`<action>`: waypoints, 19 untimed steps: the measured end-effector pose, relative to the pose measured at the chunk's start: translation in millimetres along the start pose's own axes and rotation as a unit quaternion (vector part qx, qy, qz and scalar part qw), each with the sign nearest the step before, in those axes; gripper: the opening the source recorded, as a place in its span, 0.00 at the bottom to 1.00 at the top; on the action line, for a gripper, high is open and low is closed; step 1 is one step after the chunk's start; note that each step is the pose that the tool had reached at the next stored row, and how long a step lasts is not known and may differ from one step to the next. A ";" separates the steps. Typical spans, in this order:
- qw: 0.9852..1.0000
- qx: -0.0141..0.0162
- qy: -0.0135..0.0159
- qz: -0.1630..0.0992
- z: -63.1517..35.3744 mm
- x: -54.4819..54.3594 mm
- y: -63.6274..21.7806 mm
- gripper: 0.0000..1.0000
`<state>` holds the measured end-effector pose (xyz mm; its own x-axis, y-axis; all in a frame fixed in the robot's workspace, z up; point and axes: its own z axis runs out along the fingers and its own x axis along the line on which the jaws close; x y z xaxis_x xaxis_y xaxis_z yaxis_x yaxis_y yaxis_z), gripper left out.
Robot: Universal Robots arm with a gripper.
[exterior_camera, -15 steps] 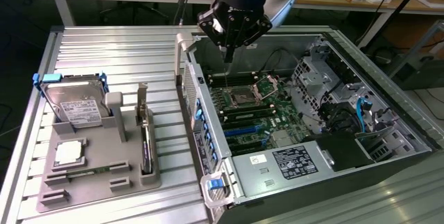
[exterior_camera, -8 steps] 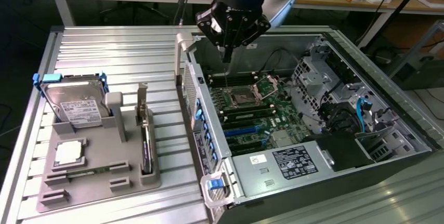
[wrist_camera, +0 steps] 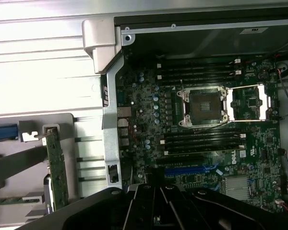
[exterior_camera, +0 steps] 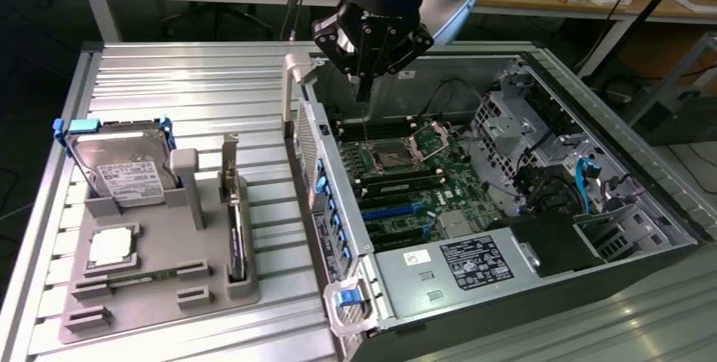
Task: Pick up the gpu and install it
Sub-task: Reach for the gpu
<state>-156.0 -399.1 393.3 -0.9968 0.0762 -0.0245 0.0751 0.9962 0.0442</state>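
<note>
- Hovering over the open computer case (exterior_camera: 300, 110), the gripper (exterior_camera: 361, 85) has its fingers clenched together on nothing. Its tips hang above the motherboard (exterior_camera: 415, 177), near the bare processor socket (exterior_camera: 417, 145).
- As I judge it, a drop from here would drive the closed tips into the socket or the board parts around it.
- A low sweep outward could clip the case wall, which stands between the gripper and the grey holder (exterior_camera: 168, 303).
- The gpu (exterior_camera: 234, 211) is thin and stands on edge, so a slanted or off-centre pinch could tilt it or bind it in its slot. The hard drive (exterior_camera: 123, 169) stands near it.
- The gpu sits untouched in the holder outside the case. In the exterior view it is at about 7 o'clock from the gripper, well apart.
</note>
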 end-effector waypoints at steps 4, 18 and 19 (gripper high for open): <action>1.000 0.000 0.000 0.000 0.0 2.0 -0.2 0.11; 1.000 0.000 0.000 0.000 -0.3 10.3 -0.8 0.11; 1.000 0.000 0.000 0.000 -0.3 10.9 -0.9 0.11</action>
<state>-167.0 -399.1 393.3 -0.9968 0.0762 -0.0246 0.0751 0.9962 0.0443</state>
